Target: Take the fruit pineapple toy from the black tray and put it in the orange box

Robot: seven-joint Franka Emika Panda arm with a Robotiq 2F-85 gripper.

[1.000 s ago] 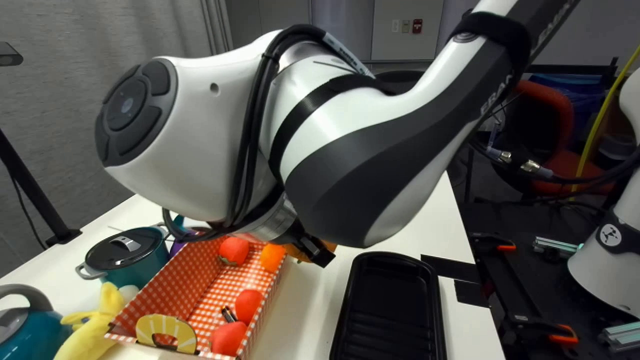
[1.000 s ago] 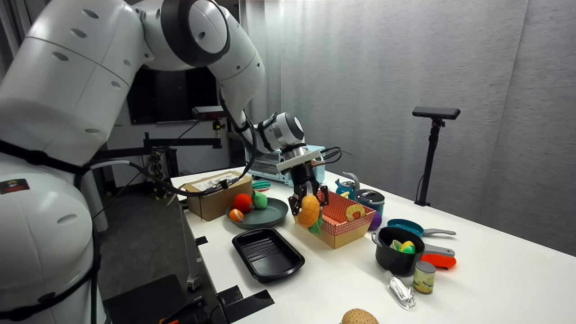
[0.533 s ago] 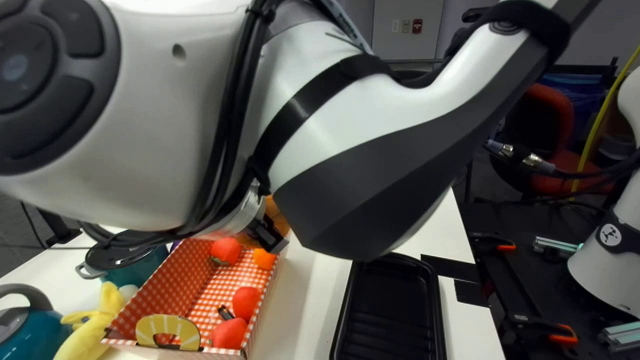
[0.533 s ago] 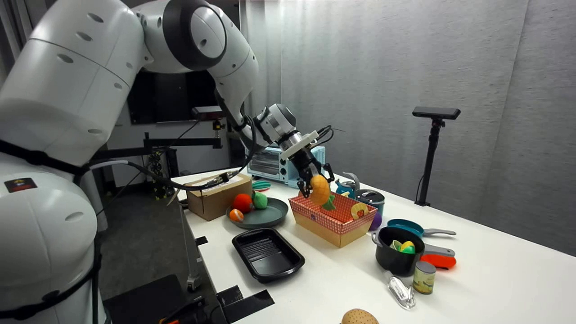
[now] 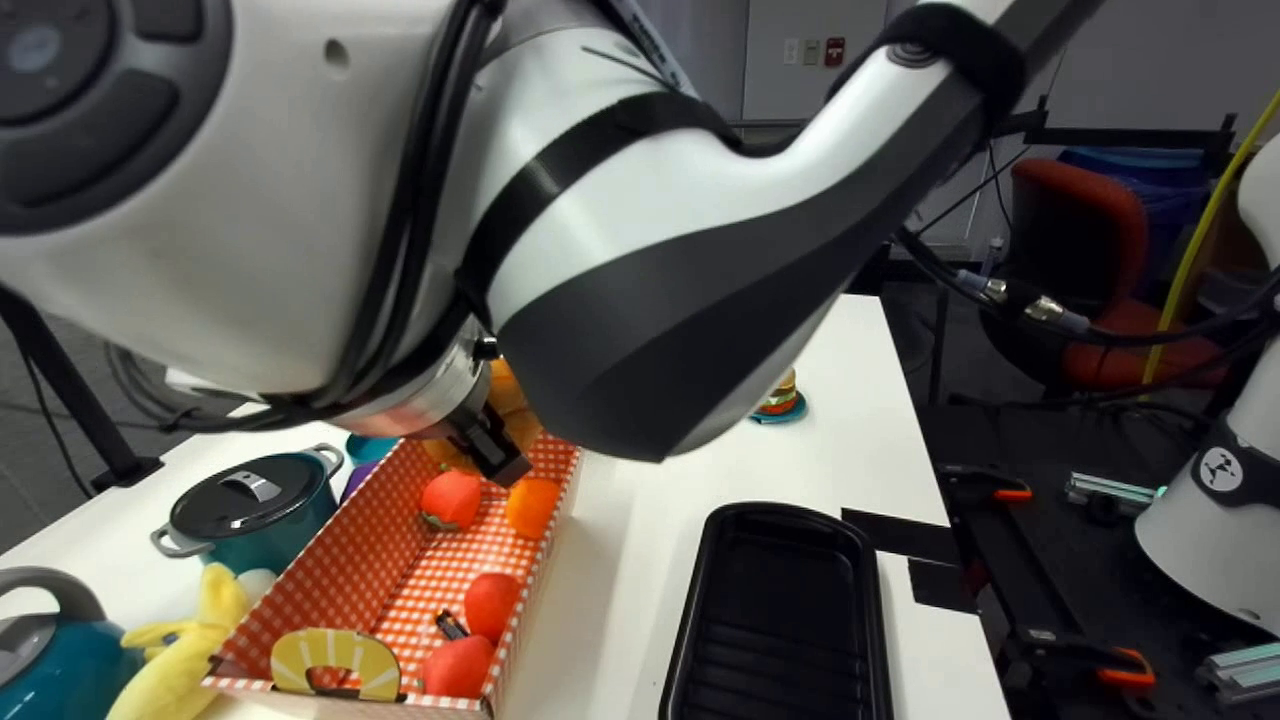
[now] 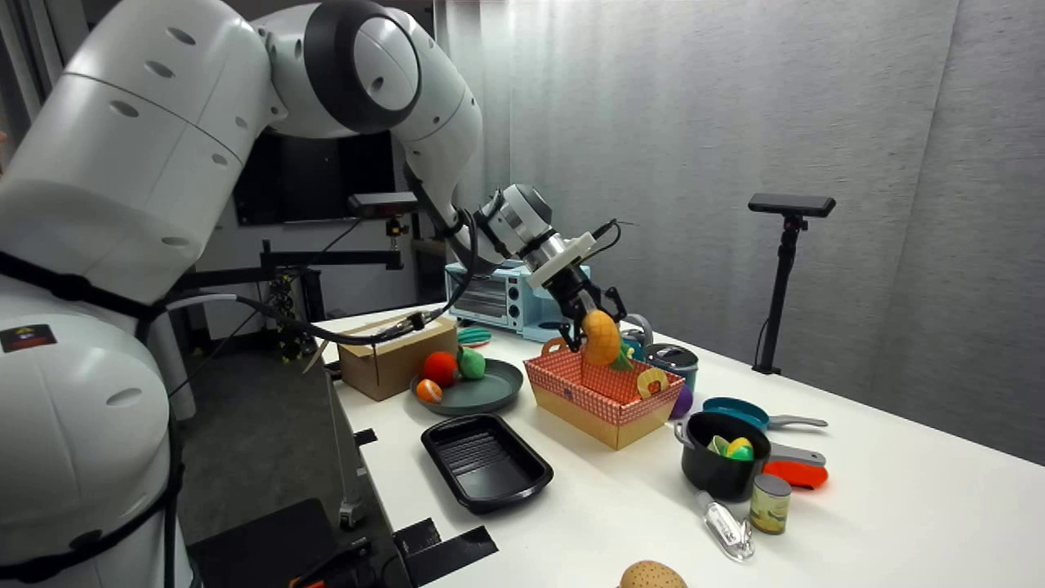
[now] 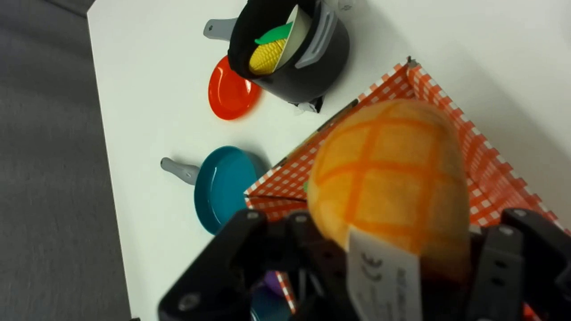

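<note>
The fruit pineapple toy [image 6: 602,337] is orange-yellow with a green tuft pointing down to one side in an exterior view. My gripper [image 6: 596,325] is shut on it, one finger on each side. It holds the toy above the orange box [image 6: 563,398]. In the wrist view the toy [image 7: 388,169] with its white tag fills the space between the fingers [image 7: 397,243], and the box's checked walls [image 7: 290,178] show around it. In an exterior view the arm hides most of the toy [image 5: 512,400]. The black tray [image 5: 780,620] is empty; it also shows in an exterior view [image 6: 482,461].
The box holds a strawberry [image 5: 450,498], an orange ball [image 5: 532,505] and other red fruits [image 5: 492,605]. Around it stand a teal pot [image 5: 255,510], a kettle [image 5: 60,650], a yellow plush [image 5: 185,650], a black pot [image 6: 722,457], a teal pan [image 6: 735,410] and a grey plate [image 6: 482,392].
My gripper has carried the pineapple toy from beside the box's near side to above the box. The wrist has tilted and the toy's leaves have swung sideways. The tray and box look unmoved.
</note>
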